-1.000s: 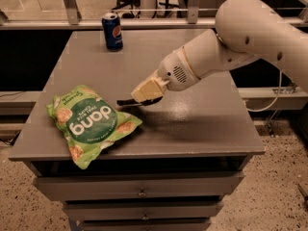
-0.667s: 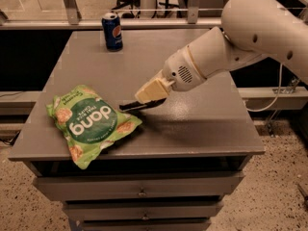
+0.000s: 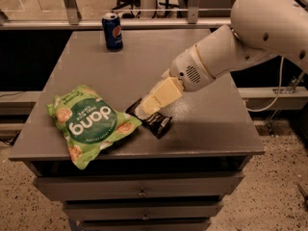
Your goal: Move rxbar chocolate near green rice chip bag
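The tool (image 3: pixel 150 106) hangs low over the tabletop (image 3: pixel 207 129), with the rxbar chocolate (image 3: pixel 159 123) lying flat directly beneath it; whether it is clamped on the bar or has let go, I cannot tell. The green rice chip bag (image 3: pixel 89 124) lies just beyond the tool's tip, beside the bar. This looks like the placing step; next, lift straight up without dragging the bar

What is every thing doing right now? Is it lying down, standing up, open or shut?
rxbar chocolate: lying flat on the table, close beside the bag, partly under the gripper.
green rice chip bag: lying flat, puffy, one corner hanging over the table's front edge.
soda can: standing upright at the back.
drawers: shut.
gripper: down low, right over the bar.
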Controlling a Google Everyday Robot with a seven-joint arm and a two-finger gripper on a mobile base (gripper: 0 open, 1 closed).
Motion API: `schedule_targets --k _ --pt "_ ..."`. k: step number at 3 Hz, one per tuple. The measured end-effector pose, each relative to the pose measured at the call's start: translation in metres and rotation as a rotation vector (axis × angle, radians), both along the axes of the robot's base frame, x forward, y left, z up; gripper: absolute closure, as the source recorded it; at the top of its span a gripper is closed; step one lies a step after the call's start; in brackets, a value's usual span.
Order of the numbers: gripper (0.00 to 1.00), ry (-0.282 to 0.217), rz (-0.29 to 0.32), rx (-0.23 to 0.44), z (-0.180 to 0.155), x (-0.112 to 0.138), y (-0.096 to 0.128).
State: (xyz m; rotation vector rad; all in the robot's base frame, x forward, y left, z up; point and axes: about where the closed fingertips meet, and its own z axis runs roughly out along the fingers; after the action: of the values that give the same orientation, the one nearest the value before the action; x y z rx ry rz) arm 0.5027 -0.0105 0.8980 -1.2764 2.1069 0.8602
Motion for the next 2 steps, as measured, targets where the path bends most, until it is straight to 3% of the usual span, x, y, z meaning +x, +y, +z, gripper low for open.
schedule_targets --k 1,2 --pt "0.0 -0.016 -0.022 -0.006 0.002 0.006 -0.012" --pt "0.0 -0.094 -0.065 0.067 0.017 0.035 -0.05"
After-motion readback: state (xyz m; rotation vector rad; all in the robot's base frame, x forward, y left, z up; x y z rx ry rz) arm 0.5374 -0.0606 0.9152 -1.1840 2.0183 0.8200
